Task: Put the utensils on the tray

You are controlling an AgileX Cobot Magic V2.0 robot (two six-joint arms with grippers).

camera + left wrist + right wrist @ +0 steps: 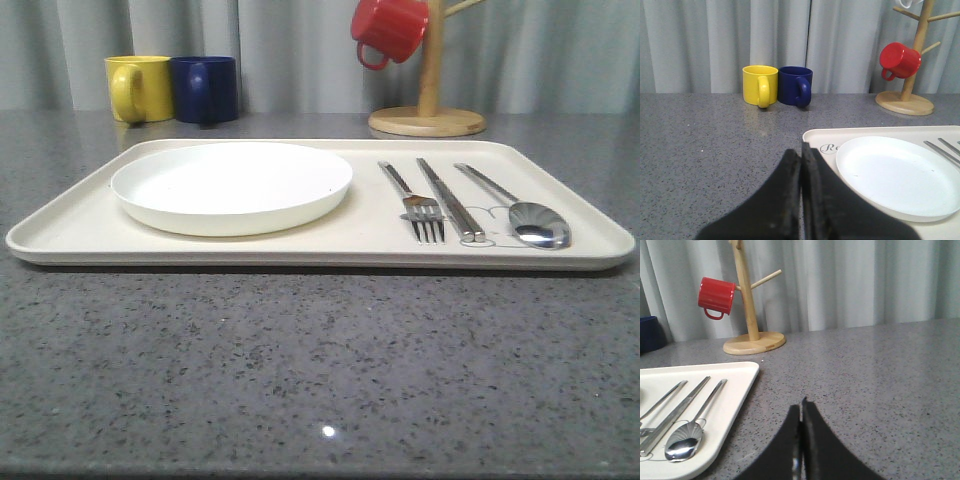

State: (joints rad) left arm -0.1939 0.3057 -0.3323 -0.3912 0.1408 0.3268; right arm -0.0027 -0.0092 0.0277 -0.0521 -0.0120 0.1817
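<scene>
Tray (560,215) set on grey counter (320,380), long edge toward the robot. On tray's right half: fork (416,206), chopsticks (452,201), spoon (522,213), laid side by side in that order toward the right edge, close but apart, handles toward the far edge, working ends near the front edge. White plate (232,185) on tray's left half, apart from the fork.

Left gripper (801,165) closed, fingers pressed together, nothing held; hovers over bare counter just off tray's left edge. Right gripper (800,416) likewise closed and empty, over counter off tray's right edge, apart from the spoon.

Along counter's far edge: yellow mug (139,88), blue mug (205,88), wooden mug tree (429,80) carrying a red mug (388,30).

Judged: all three utensils placed; task looks complete, nothing left on the counter to collect.
</scene>
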